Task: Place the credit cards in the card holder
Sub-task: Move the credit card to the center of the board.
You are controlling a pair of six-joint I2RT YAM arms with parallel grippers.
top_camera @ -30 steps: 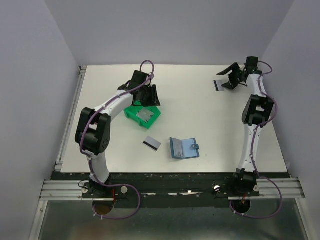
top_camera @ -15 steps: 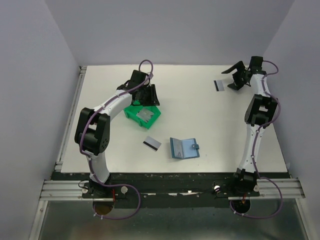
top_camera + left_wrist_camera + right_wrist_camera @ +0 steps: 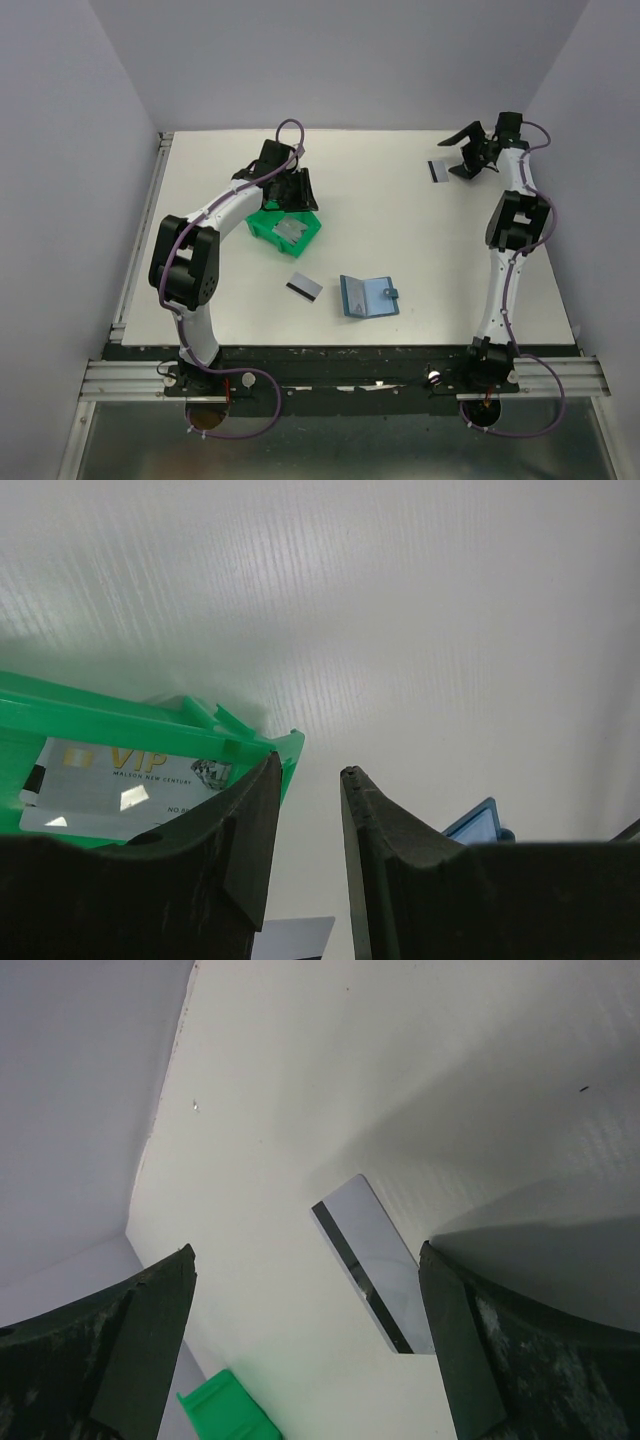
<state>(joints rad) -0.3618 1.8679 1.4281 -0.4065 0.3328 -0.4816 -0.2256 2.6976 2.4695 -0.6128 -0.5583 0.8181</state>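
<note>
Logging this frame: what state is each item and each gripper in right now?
card holder: lying open, flat.
green bin: upright, more than one card inside.
top card in the bin: lying flat, printed face up.
card by the holder: lying flat, stripe up.
far card: lying flat, stripe up, not gripped.
left gripper: narrowly open, empty, by the bin's corner.
right gripper: wide open, empty, above the far card.

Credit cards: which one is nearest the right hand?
The far-right card, just left of the right hand; the others lie in the green bin and beside the card holder.
</note>
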